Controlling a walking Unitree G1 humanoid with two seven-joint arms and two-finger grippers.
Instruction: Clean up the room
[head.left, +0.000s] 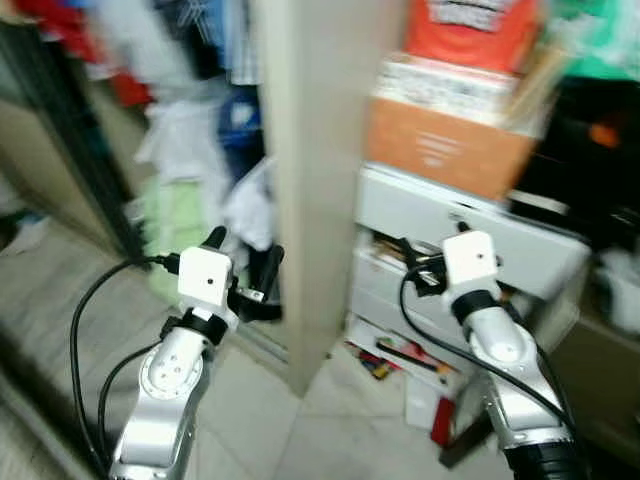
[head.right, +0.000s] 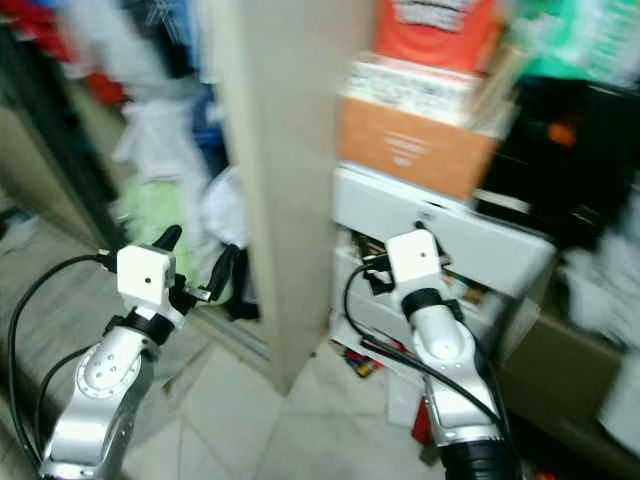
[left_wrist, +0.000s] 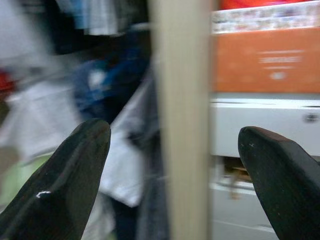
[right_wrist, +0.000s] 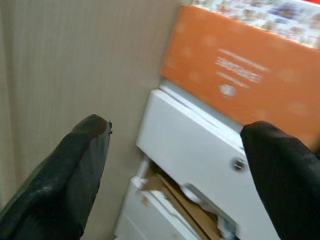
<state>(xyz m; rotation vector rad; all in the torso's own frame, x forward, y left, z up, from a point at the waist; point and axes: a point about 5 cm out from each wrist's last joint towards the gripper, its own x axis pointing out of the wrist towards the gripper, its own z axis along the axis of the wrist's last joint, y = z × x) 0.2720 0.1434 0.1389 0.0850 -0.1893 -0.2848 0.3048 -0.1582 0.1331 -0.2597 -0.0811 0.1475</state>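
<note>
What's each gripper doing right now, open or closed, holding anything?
Left gripper: open, holding nothing, raised before the beige wardrobe panel.
Right gripper: open, holding nothing, facing the white drawer unit.

We see two silver metal arms, each rounded and glossy with a small round disc set in its side. A white box-shaped block sits on each wrist above a black collar, the left one marked with a small dark dot. Thick black cables loop from behind each block down along the arm. The left gripper (left_wrist: 170, 165) and right gripper (right_wrist: 175, 165) each have two matte black, blunt-tipped fingers.
</note>
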